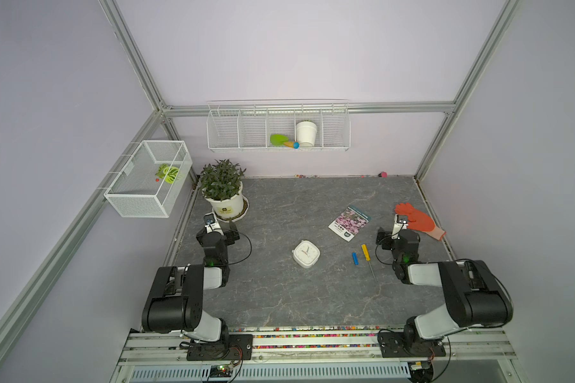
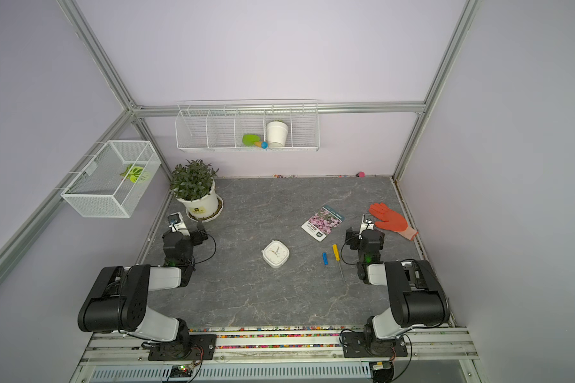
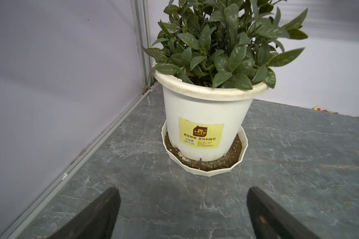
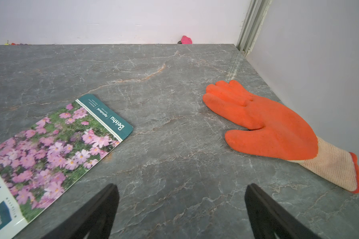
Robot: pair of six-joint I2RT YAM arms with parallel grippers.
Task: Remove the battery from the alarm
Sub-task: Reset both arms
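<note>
Lying dial-up on the grey marble-look table (image 1: 279,298) in both top views, the alarm (image 1: 306,254) (image 2: 275,254) is a small white rounded-square plastic clock w/ thin hands. It sits approx mid-table, turned so its corners point diagonally. The battery (image 1: 355,258) is out of it: a short blue cylinder flat on the table to the alarm's right, btwn alarm and screwdriver (image 1: 365,252), touching neither. Its long axis runs near-to-far, leaning only slightly. The screwdriver lies almost parallel, yellow handle at the far end, thin metal shaft toward the robot's side. Farther back lie a glossy seed packet (image 1: 349,223) w/ pink flowers and an orange rubbery glove (image 1: 417,220) w/ a knit cuff. A leafy potted plant (image 1: 223,192) stands in the far left corner. Left wrist view: the left gripper (image 3: 182,189) has its black jaws spread wide w/ nothing btwn them, over bare table, facing the plant's smooth white pot in a soil-flecked saucer (image 3: 203,171). Right wrist view: the right gripper (image 4: 181,185) gapes likewise, holding nothing, w/ the packet off to one side and the glove to the other.
</note>
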